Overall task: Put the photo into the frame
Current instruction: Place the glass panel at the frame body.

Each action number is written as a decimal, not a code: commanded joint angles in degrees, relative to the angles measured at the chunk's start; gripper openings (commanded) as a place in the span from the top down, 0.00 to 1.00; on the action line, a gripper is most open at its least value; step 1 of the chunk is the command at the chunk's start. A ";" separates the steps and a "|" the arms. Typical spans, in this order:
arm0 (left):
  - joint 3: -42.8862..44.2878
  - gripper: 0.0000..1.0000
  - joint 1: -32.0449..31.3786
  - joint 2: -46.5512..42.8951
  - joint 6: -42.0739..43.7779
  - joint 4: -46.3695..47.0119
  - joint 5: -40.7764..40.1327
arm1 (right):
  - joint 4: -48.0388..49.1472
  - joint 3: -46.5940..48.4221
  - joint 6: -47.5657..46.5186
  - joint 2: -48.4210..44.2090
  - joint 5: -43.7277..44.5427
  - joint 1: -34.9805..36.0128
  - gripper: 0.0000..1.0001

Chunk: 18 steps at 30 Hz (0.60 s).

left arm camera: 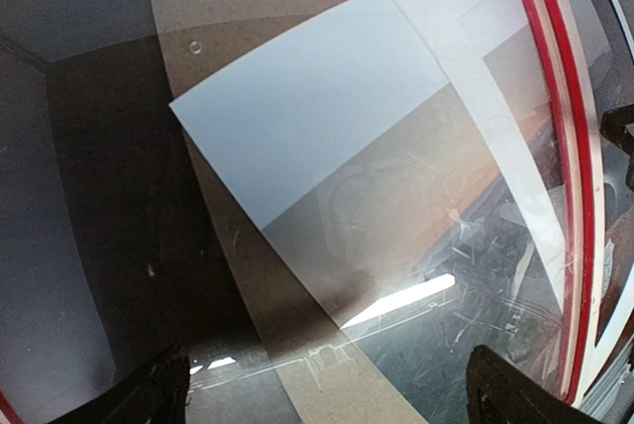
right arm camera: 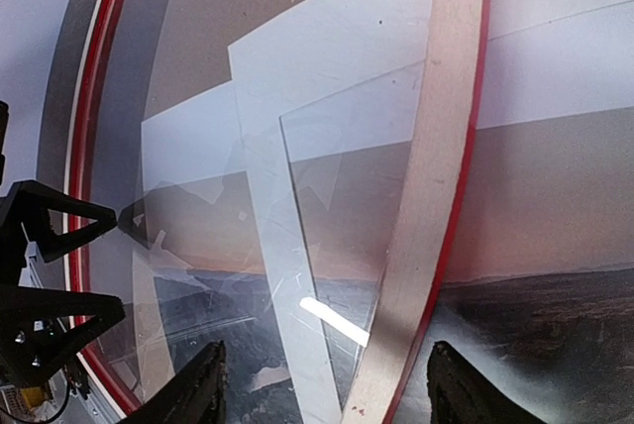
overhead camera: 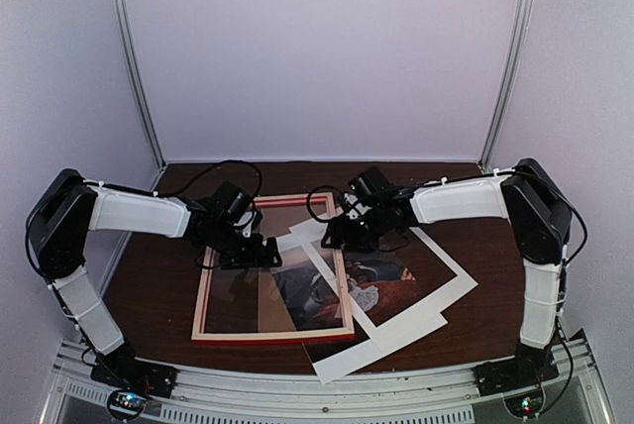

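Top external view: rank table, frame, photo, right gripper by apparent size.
1. table
2. frame and photo: look about alike. The photo lies partly under the frame, so they are not ranked.
3. right gripper

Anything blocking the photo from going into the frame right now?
Yes: the frame itself. It lies pale back up, and its right-hand rail in the top view crosses the photo, whose left part sits underneath. The photo likely has to slide out from under that rail first.
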 commanded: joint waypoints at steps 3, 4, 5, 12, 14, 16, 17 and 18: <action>3.07 0.02 -0.36 -3.31 3.38 -2.87 -3.08 | -2.24 -1.04 -3.28 -5.94 4.40 -0.04 0.32; 3.57 0.02 -0.34 -4.29 4.35 -3.95 -4.37 | -3.09 -1.35 -3.99 -6.65 5.06 -0.03 0.31; 3.96 0.02 -0.35 -5.20 5.24 -4.97 -5.78 | -3.96 -1.67 -4.76 -7.41 5.64 -0.08 0.32; 7.13 0.02 0.45 -9.76 12.17 -17.40 -20.52 | -9.98 -5.76 -8.65 -13.92 11.46 -0.29 0.32; 8.27 0.02 1.59 -9.61 13.87 -20.95 -23.19 | -11.16 -7.38 -9.15 -15.75 13.01 -0.94 0.32; 8.89 0.03 3.26 -9.18 15.30 -23.47 -24.52 | -11.26 -9.43 -9.13 -17.50 13.50 -2.04 0.32; 9.08 0.03 4.24 -8.73 15.86 -24.37 -24.64 | -10.92 -10.56 -8.97 -18.27 13.52 -2.66 0.32; 9.17 0.03 5.44 -8.30 16.52 -24.99 -24.36 | -10.60 -11.52 -8.91 -18.86 13.44 -3.09 0.32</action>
